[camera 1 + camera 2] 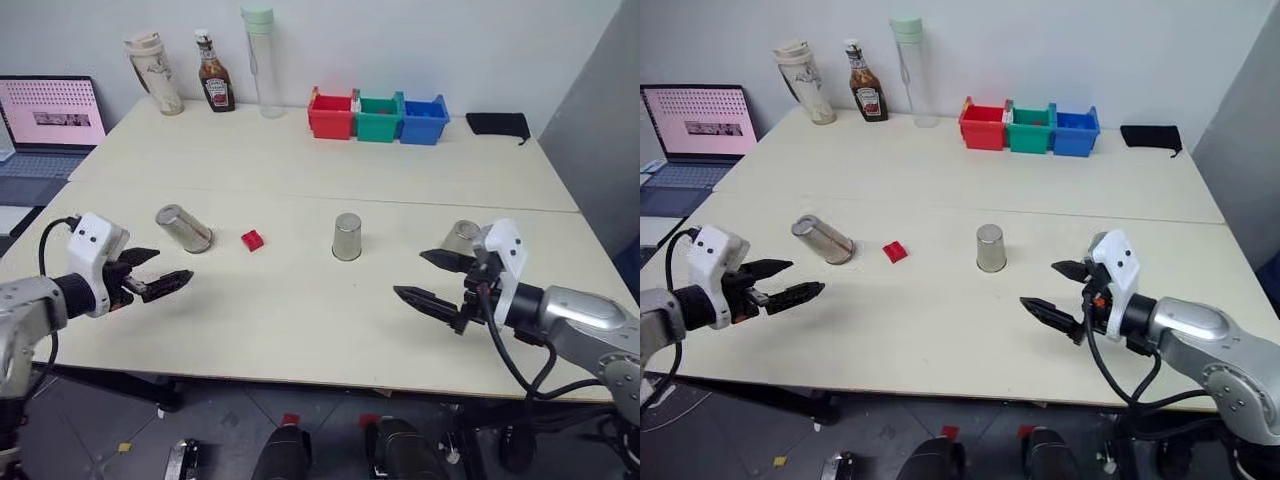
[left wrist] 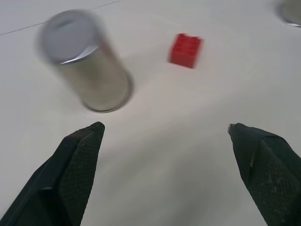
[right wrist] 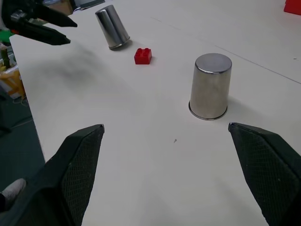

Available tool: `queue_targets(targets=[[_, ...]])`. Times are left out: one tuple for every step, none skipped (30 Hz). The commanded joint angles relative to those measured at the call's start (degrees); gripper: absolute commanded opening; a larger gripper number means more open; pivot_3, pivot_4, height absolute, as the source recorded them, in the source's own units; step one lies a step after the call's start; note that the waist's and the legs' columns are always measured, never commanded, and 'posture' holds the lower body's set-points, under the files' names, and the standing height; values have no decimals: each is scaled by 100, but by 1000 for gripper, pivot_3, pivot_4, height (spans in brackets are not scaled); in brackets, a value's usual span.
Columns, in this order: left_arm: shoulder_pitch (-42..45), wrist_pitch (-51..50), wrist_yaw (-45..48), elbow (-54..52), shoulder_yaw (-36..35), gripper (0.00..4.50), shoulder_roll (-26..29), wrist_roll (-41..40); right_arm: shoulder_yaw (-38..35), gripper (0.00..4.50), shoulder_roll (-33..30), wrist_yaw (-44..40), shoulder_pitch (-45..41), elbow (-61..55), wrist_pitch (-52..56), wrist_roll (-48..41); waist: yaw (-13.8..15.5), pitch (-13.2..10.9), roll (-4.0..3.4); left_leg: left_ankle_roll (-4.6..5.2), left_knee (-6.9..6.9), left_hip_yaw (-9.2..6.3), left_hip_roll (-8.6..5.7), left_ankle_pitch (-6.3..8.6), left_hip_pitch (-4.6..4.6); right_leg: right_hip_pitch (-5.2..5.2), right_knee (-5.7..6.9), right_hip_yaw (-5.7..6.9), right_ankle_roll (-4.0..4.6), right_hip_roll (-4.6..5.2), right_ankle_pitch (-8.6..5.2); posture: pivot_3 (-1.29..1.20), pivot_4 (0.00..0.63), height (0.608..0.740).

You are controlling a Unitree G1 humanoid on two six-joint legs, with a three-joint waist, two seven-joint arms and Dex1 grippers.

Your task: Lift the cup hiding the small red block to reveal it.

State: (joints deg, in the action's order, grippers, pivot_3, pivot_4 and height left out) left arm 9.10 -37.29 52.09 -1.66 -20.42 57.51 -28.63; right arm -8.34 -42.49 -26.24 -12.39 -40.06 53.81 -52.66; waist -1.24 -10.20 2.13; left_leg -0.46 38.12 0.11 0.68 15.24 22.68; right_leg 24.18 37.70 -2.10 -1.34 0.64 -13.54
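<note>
The silver cup (image 1: 184, 228) leans upside down on its rim at the left of the table, its blurred closed end facing the left wrist view (image 2: 84, 66). Just to its right the small red block (image 1: 252, 240) sits uncovered on the tabletop. My left gripper (image 1: 172, 265) hovers open and empty a short way in front of the leaning cup, touching nothing. A second silver cup (image 1: 347, 237) stands upside down at mid-table. A third one (image 1: 462, 237) is partly hidden behind my right gripper (image 1: 409, 274), which is open and empty near the front right.
Red, green and blue bins (image 1: 378, 117) line the back of the table, with a black pouch (image 1: 497, 124) to their right. A tall clear bottle (image 1: 262, 62), a sauce bottle (image 1: 214, 74) and a beige tumbler (image 1: 153, 73) stand at back left. A laptop (image 1: 50, 112) sits far left.
</note>
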Motion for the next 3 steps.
queue_targets(targets=[[327,59,54,-7,92,4487,52,32,-192,4500,-17,-23,-112,6,-64,-114,-7,0,1,0,1,-1,1,0,0,0,2,1,-2,-2,1,0,150,740],[365,94,61,-11,131,4487,26,49,-163,4500,5,-6,-146,33,-82,-95,-19,0,0,0,1,1,3,0,-1,0,2,1,-5,-4,3,0,150,740],[414,120,64,-12,151,4487,-6,49,-144,4500,20,5,-169,49,-93,-84,-19,0,0,0,1,3,2,0,-2,0,3,-2,-7,-5,4,0,150,740]])
